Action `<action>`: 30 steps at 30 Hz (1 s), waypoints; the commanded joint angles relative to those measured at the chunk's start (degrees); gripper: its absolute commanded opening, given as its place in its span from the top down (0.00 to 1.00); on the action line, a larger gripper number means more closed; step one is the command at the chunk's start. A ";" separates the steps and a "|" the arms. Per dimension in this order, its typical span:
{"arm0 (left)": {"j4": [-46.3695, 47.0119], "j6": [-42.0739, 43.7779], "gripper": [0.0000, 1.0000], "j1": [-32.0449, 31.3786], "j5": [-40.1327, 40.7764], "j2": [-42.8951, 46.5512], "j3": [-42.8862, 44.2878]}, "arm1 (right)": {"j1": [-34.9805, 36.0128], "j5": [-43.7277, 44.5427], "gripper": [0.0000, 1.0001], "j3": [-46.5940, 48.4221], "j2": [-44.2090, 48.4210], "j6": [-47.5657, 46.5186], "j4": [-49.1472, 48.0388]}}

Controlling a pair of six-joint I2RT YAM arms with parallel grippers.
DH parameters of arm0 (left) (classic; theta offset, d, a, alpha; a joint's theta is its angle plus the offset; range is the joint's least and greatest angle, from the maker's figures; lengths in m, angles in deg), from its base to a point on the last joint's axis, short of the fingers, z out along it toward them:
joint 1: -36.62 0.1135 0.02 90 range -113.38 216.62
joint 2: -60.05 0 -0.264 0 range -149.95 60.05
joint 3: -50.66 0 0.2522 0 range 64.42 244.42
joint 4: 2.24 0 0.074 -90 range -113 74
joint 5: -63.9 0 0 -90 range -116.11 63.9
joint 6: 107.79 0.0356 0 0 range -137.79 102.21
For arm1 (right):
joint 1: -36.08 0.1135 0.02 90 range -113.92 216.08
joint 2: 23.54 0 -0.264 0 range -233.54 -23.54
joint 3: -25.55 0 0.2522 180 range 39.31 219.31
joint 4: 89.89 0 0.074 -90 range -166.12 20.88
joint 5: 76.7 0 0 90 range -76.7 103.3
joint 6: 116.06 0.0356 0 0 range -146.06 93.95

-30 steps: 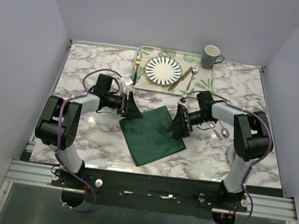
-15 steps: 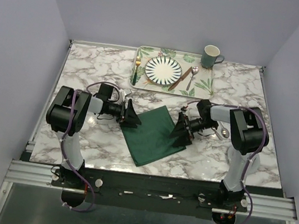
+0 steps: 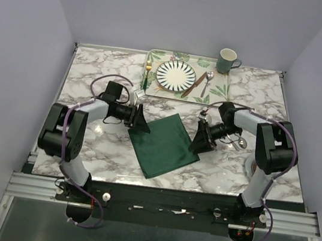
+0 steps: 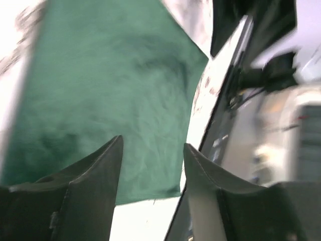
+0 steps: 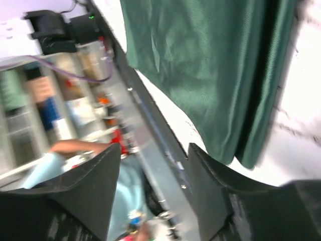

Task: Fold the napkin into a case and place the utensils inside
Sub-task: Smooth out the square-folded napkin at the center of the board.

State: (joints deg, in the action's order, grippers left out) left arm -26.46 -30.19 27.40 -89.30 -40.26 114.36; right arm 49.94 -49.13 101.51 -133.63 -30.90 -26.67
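Folding barely begun: the napkin [image 3: 163, 146] lies flat on the counter [image 3: 95, 74], not yet a case; fork [image 3: 148, 69], knife [image 3: 194, 84] and spoon [image 3: 207, 81] lie on the far tray [image 3: 221, 92]. Nearly square, it sits diamond-wise, one corner pointing far, without a clear long axis. The left pincer [image 3: 141, 121] and right pincer [image 3: 200, 143] flank it, half-open, empty.

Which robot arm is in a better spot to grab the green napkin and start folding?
Probably left. The left gripper is open with the napkin filling its gap; the right gripper is open too, but its gap lies mostly beside the cloth's edge.
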 commanded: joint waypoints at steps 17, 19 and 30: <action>-24.80 69.53 0.57 -30.86 30.32 41.78 -19.69 | 0.37 17.35 0.36 7.07 7.78 -1.75 -0.32; -23.82 69.71 0.57 -33.41 31.47 41.26 -20.40 | 0.37 16.91 0.35 6.71 7.69 -1.31 -0.41; -14.42 67.16 0.53 -40.27 34.46 36.77 -21.63 | 0.37 16.73 0.33 6.27 9.10 -1.40 0.65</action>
State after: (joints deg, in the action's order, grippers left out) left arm -46.04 37.17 -11.50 -57.17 -2.14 92.85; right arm 50.01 -33.16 108.85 -125.61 -32.27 -26.50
